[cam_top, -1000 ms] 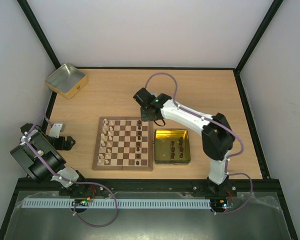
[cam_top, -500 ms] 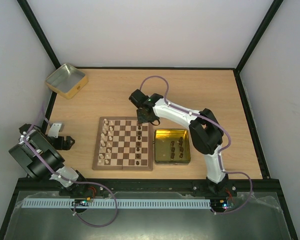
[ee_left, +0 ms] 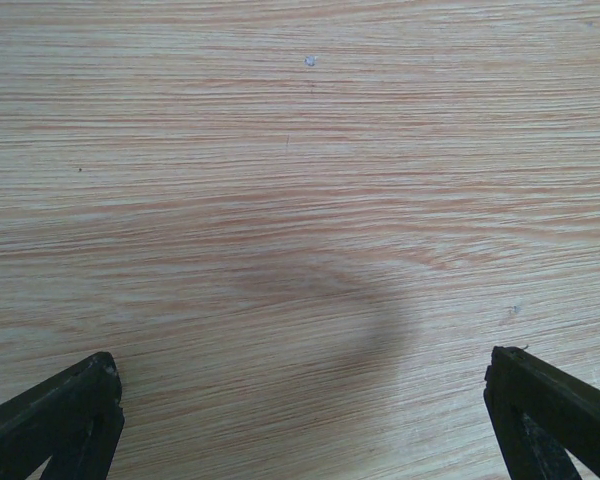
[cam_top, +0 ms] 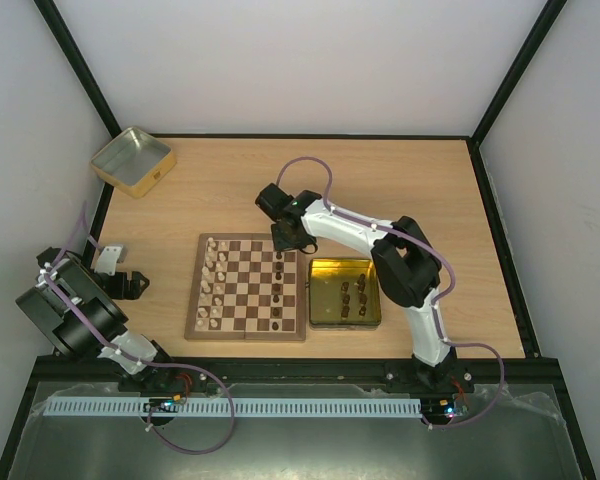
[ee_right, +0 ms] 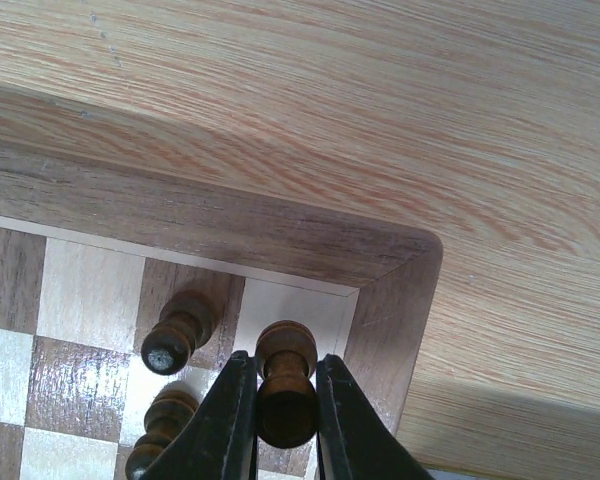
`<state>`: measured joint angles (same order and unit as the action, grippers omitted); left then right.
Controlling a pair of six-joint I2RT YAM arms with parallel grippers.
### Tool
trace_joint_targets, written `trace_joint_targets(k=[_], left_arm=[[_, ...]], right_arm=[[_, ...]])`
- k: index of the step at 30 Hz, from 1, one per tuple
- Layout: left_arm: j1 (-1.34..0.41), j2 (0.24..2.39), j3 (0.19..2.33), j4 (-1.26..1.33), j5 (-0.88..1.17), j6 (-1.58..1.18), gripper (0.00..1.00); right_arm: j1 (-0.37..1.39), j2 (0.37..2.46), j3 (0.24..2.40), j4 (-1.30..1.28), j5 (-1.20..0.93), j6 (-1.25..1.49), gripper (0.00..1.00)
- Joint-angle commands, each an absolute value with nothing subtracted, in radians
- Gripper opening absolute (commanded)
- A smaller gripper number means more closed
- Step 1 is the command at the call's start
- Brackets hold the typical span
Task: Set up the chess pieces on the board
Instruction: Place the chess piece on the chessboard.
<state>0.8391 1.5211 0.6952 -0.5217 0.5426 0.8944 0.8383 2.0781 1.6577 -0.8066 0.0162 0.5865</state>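
- Top view: the board (cam_top: 245, 336) is seen lying flat on the bench (cam_top: 400, 180), in front of the two arms. Pale pieces (cam_top: 212, 285) are lined up along its left side and dark pieces (cam_top: 280, 290) along its right side. Each colour is put on its own side, as the game needs.
- Spare dark pieces (cam_top: 353, 292) are seen in the yellow tin (cam_top: 345, 263). It is set just beside the board on the right, likely so they can be fetched easily. A second tin (cam_top: 132, 160) is parked at the far left corner of the bench, well apart from the board.
- The right arm (cam_top: 350, 225) is stretched over to the board's far right corner. The left arm (cam_top: 75, 315) is parked off to the left, out of the way.
- Left wrist view: only bare bench wood is seen. The left jaws are spread wide open, with one fingertip (ee_left: 55, 425) at each bottom corner and nothing between them.
- Right wrist view: the right jaws are closed tight on one dark piece (ee_right: 285, 350), gripped by its middle so it does not tip. It is held over the corner square, right by the rim (ee_right: 230, 225) — probably the spot it is meant for.
- Two other dark pieces are standing on squares just beside it. Whether the held piece's foot is touching the square cannot be told.
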Motion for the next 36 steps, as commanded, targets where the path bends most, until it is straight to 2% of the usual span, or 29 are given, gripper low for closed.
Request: trace_joint_targets(k=[1,13,21,33,36], left_arm=[[0.842,1.601,0.647,-0.580,0.453,0.876,0.99],[0.842,1.607,0.643,-0.578,0.454,0.876,0.99],[0.842,1.616,0.639,-0.570,0.449,0.879,0.99],[0.843,1.618,0.639,-0.572,0.449,0.881,0.99],[0.843,1.617,0.640,-0.574,0.447,0.882,0.99]], right_arm=[[0.846,2.098,1.661,-0.816,0.015,0.574,0.11],[0.846,2.108,1.631,-0.796,0.018,0.580,0.11],[0.845,2.120,1.651,-0.794,0.025,0.584,0.23],[0.837,2.107,1.700,-0.810,0.061,0.594,0.26],[0.834,2.105,1.716,-0.816,0.063,0.592,0.30]])
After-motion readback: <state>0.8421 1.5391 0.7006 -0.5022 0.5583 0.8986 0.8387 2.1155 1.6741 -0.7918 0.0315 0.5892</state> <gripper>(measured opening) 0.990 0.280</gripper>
